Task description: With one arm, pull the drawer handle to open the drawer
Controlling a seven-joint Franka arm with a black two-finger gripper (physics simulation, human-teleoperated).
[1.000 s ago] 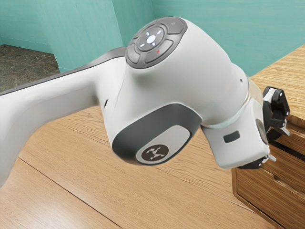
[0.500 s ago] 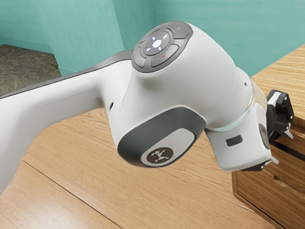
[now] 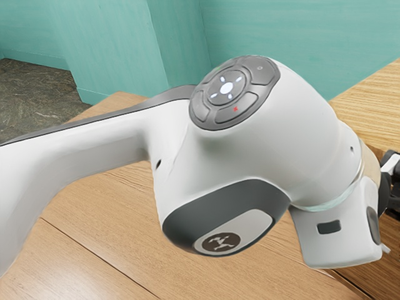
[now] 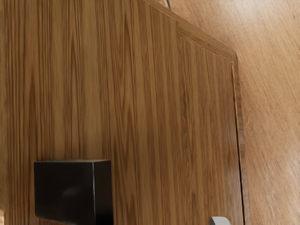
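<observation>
moved: the arm (image 3: 250,175) has swung toward the exterior view's right and dropped lower since a second ago. The gripper (image 3: 392,187) went from mid-right out to the right edge.
gripper: black, cut off by the right edge, just past the white wrist. Open or closed: cannot tell.
drawer front (image 4: 140,108): wooden panel close before the hand in the wrist view, with a thin framed border along one side.
black block (image 4: 72,192): stands out from the drawer front, just under the hand. Handle or not: cannot tell.
table (image 3: 125,250): light wood planks, under the arm.
wall (image 3: 312,37): teal, far behind the arm.
floor (image 3: 31,94): grey stone, far left.
</observation>
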